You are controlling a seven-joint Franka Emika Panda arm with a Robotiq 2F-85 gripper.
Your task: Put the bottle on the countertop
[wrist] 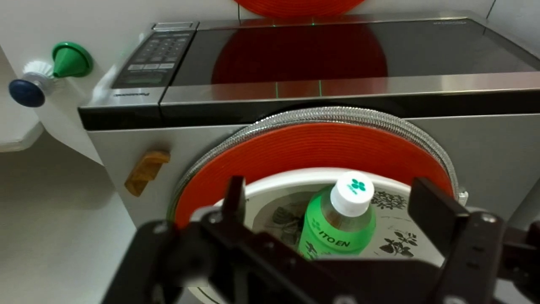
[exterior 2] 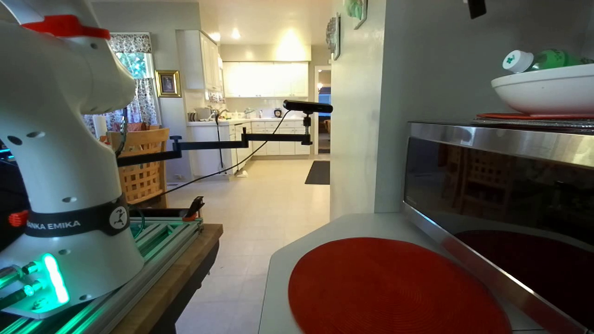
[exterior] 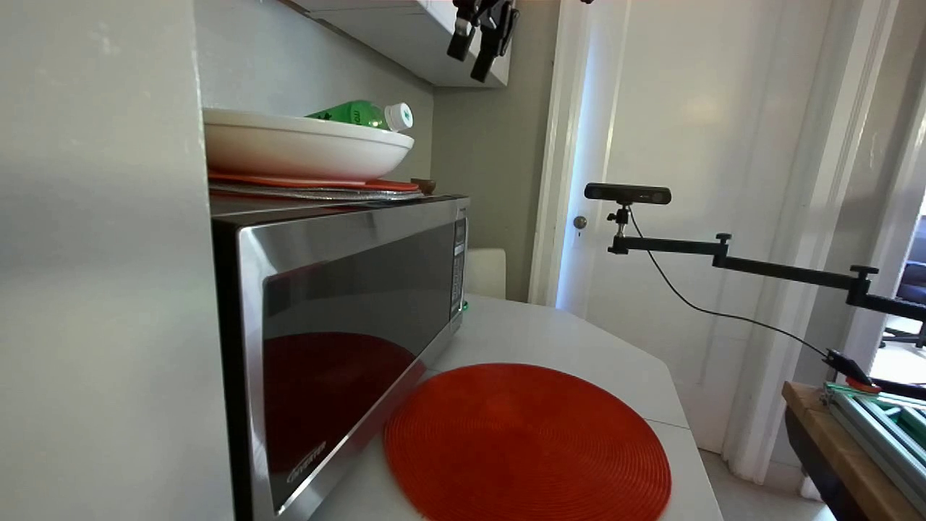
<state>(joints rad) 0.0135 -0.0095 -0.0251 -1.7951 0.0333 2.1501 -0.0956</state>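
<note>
The pincer (wrist: 330,202) spanned the bottom of the frame with its jaws well apart, and the green bottle (wrist: 339,223) with a white cap showed between them, in a patterned white bowl (wrist: 295,176) at lower centre. Beneath the bowl lay a red mat (wrist: 320,142) and a silvery mat (wrist: 337,112), on the microwave (wrist: 476,139). At left, a wooden piece (wrist: 147,172) rested there too. On the counter (wrist: 114,17), upper left, were a green cone (wrist: 71,62) and a blue-ended brush (wrist: 28,93).

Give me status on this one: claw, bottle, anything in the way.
Claw open, empty. Bottle tilted in bowl, mats and microwave beneath; not yet on countertop. Nothing seen between claw and bottle, though bowl might crowd a grasp.
</note>
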